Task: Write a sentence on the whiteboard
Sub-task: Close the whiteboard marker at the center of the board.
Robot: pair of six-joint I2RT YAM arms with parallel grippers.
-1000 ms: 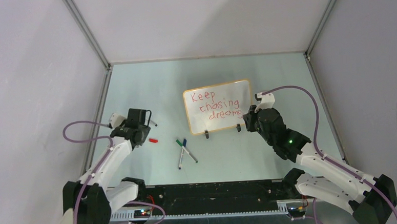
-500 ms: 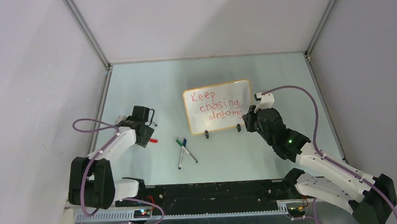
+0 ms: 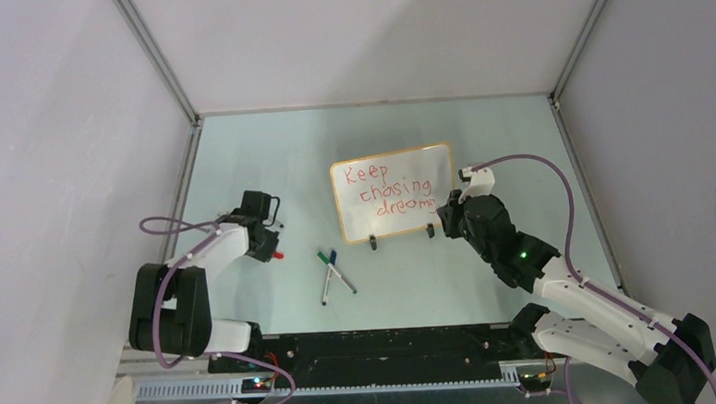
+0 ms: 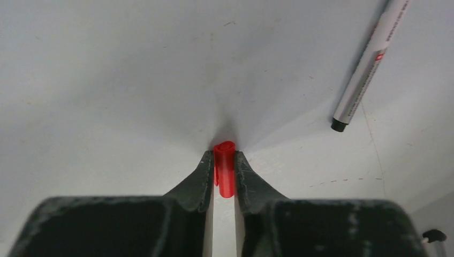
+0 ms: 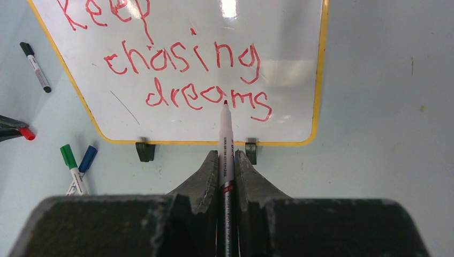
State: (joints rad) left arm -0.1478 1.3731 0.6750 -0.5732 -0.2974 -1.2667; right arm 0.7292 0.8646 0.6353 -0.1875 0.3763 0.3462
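- Three red lines, "Keep chasing dreams", made up the sentence, and to my eye it read as finished.
- The whiteboard stood propped on its two black clip feet at the middle of the desk, leaning back a little.
- My right fingers were clenched on the barrel of the red marker. It was uncapped, with its tip pointing at the last word. I could not tell whether the tip touched the board.
- My left fingers were down near the left edge of the desk, pressed against both sides of the red cap, which lay on the surface.
- A black marker lay just beyond them, apart from the cap.
- A green marker and a blue marker lay crossed toward the near edge, untouched.
- I judged the writing done and the step in hand to be recapping.
- The next move called for lifting the cap without letting it twist, drawing the marker clear of the board, then lining up cap mouth and tip on one axis before pushing them together.
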